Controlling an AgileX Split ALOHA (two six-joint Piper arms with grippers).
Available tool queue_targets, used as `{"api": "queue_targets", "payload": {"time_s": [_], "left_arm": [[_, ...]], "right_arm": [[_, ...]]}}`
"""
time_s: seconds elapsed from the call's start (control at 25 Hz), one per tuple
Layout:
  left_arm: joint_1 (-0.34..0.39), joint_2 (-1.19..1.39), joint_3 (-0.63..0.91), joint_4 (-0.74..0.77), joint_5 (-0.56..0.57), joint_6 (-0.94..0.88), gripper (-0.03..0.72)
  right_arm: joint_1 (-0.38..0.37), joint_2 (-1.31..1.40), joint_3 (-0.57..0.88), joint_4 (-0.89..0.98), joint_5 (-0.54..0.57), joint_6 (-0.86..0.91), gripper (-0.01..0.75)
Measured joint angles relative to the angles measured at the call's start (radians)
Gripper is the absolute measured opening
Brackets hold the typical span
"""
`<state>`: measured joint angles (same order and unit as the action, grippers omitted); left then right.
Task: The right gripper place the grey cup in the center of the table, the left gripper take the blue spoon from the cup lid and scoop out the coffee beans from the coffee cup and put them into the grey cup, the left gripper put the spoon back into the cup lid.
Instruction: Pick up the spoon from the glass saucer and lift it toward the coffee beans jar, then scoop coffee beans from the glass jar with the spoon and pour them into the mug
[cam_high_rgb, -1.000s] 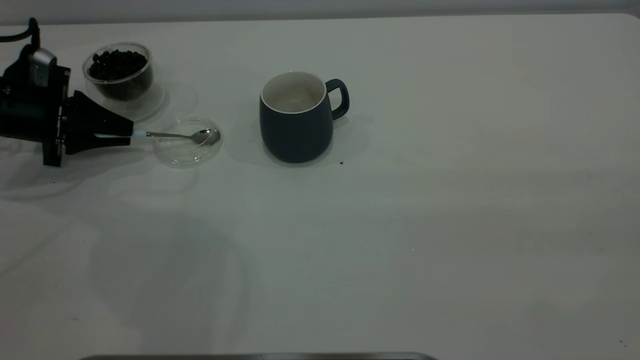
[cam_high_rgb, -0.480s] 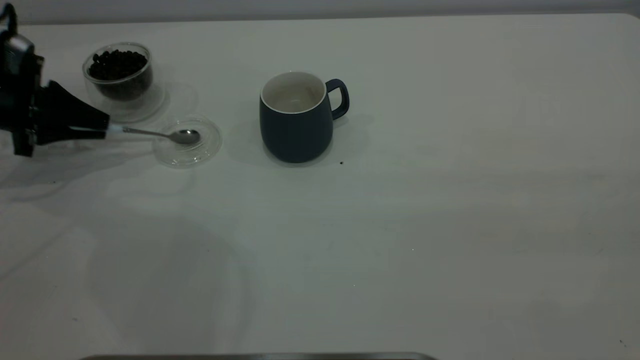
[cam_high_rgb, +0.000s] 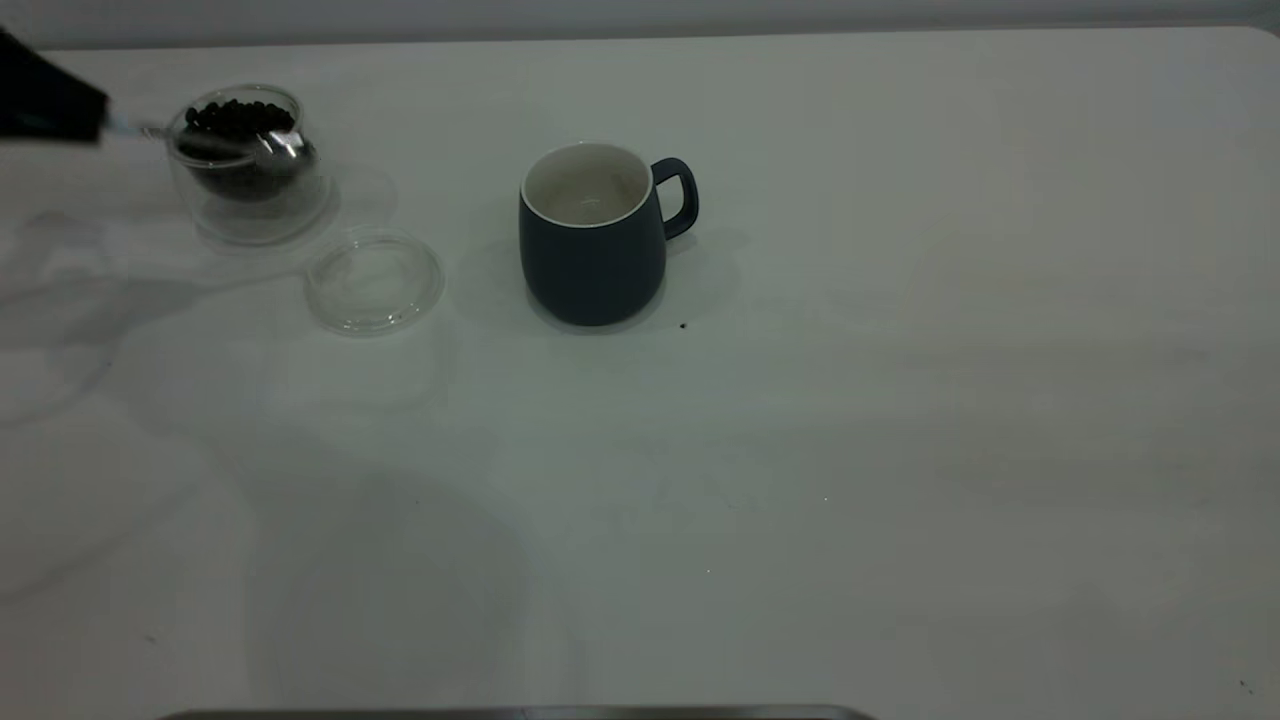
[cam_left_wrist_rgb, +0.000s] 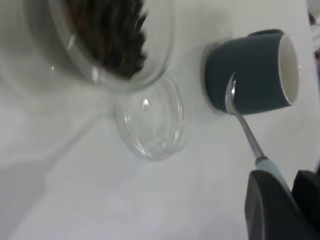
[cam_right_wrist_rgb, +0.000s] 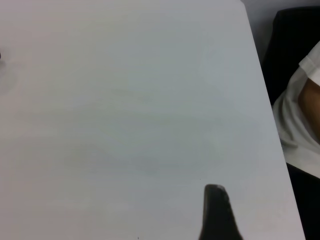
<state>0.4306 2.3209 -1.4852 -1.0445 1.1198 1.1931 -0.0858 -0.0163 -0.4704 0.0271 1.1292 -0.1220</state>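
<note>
Since the earlier frames the left tool (cam_high_rgb: 95, 125) has risen from beside the cup lid (cam_high_rgb: 374, 280) toward the far left corner, carrying the blue spoon (cam_high_rgb: 215, 145) off the lid and up to the coffee cup (cam_high_rgb: 245, 160).

The left wrist view shows what the exterior view cuts off: the tool's 2 dark fingers (cam_left_wrist_rgb: 272, 205) pinch the pale handle of the spoon (cam_left_wrist_rgb: 245, 127), and the metal neck and bowl reach out ahead of them. That view also places the lid (cam_left_wrist_rgb: 150, 120), with nothing lying on it, and the glass cup of coffee beans (cam_left_wrist_rgb: 112, 35) off to one side of the spoon, with the grey cup (cam_left_wrist_rgb: 255, 72) beyond the bowl.

In the exterior view only the tool's black tip shows at the frame's edge. Just ahead of it the spoon's bowl is held in the air in front of the coffee cup, not over the coffee beans (cam_high_rgb: 238, 118). Past the coffee cup lies the lid, and farther still the grey cup (cam_high_rgb: 595, 235) stands upright on the desk (cam_high_rgb: 900, 400), well apart from the tool.

The right wrist view shows bare desk, 1 dark fingertip (cam_right_wrist_rgb: 217, 215) of the right tool and a person's white sleeve (cam_right_wrist_rgb: 300, 120) off the desk's edge; I cannot tell how far that tool is spread.
</note>
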Motion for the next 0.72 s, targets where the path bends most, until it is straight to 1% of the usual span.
{"api": "queue_targets", "payload": {"time_s": [0.2, 0.44, 0.6, 0.72], "left_arm": [[0.0, -0.099, 0.0, 0.029, -0.102, 0.041, 0.127], [0.0, -0.1, 0.002, 0.033, -0.256, 0.084, 0.127], [0.0, -0.098, 0.002, 0.033, -0.32, 0.122, 0.127], [0.0, -0.081, 0.002, 0.03, -0.332, 0.151, 0.127]], "right_arm": [[0.0, 0.0, 0.0, 0.0, 0.0, 0.0, 0.459], [0.0, 0.0, 0.0, 0.0, 0.001, 0.0, 0.459], [0.0, 0.0, 0.0, 0.0, 0.001, 0.0, 0.459], [0.0, 0.0, 0.0, 0.0, 0.001, 0.0, 0.459]]}}
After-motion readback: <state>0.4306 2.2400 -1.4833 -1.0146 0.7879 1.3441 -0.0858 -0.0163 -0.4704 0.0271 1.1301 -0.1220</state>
